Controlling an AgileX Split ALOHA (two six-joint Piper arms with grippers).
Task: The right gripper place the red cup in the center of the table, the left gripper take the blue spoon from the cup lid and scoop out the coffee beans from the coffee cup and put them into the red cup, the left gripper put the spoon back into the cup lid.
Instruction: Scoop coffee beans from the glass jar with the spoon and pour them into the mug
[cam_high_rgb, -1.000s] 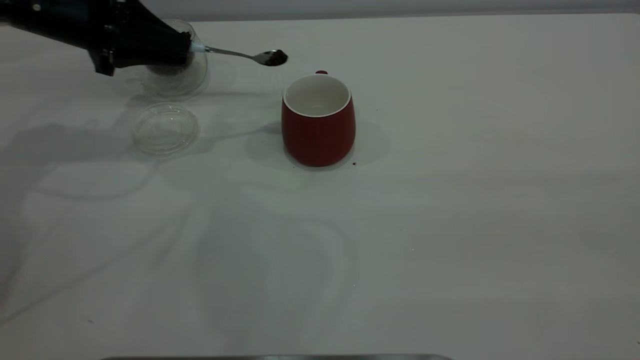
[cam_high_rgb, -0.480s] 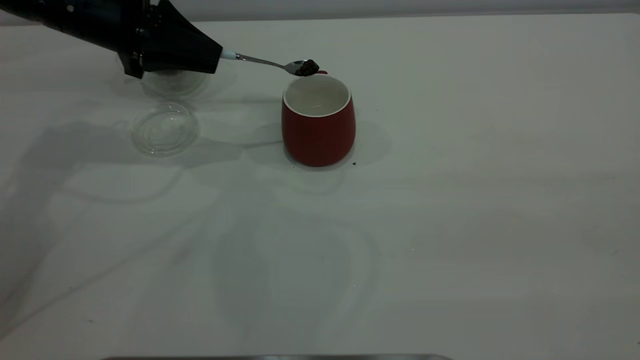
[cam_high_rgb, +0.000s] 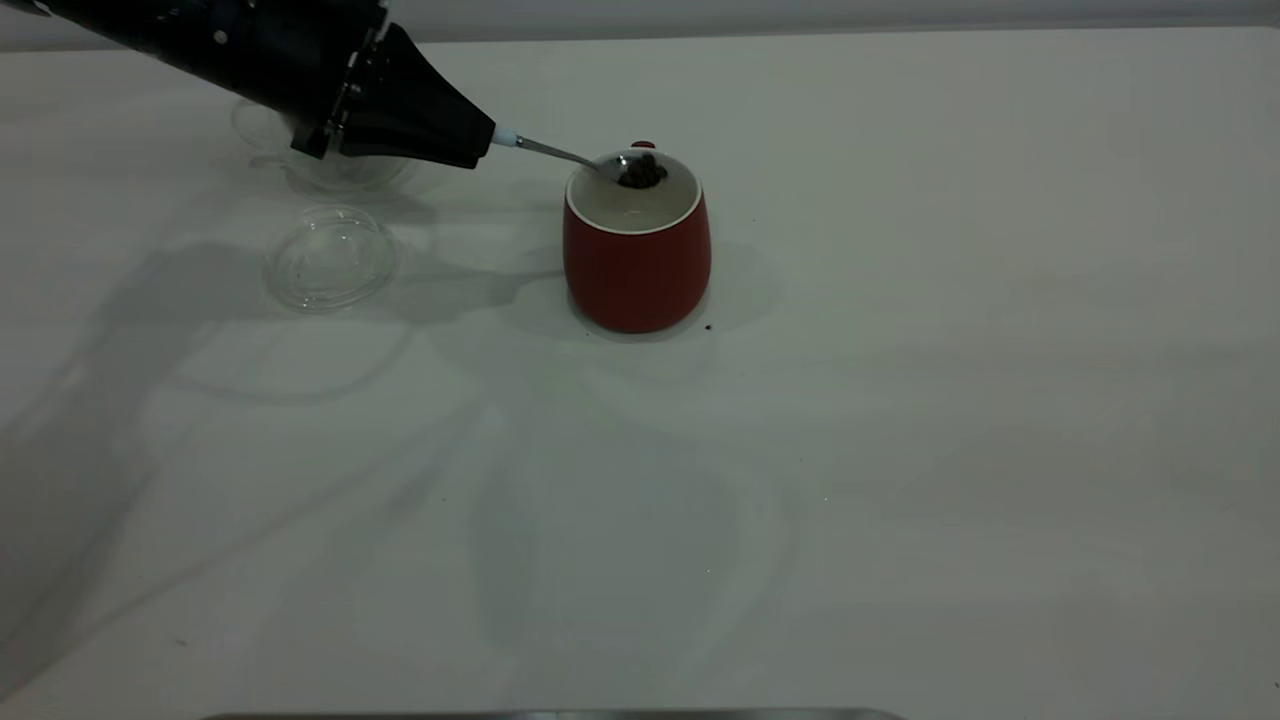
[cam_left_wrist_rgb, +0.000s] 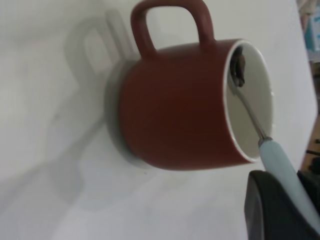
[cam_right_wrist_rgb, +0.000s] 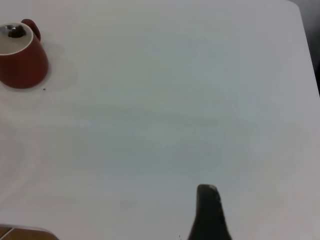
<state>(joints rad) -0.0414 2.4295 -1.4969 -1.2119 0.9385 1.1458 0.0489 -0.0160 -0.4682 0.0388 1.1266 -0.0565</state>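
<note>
blue spoon (cam_high_rgb: 560, 153) bowl-first over red cup (cam_high_rgb: 637, 262)

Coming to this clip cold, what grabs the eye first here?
The red cup stands out, upright near the middle of the white table. Over its mouth the left gripper holds the blue spoon, its bowl loaded with coffee beans. To the cup's left lie the clear cup lid, bare, and behind it the coffee cup, partly hidden by the arm.

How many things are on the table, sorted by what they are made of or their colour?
Red: 1, the red cup
Clear glass: 2, the coffee cup and the cup lid
Blue-handled: 1, the blue spoon, held over the red cup
Total: 4
</note>
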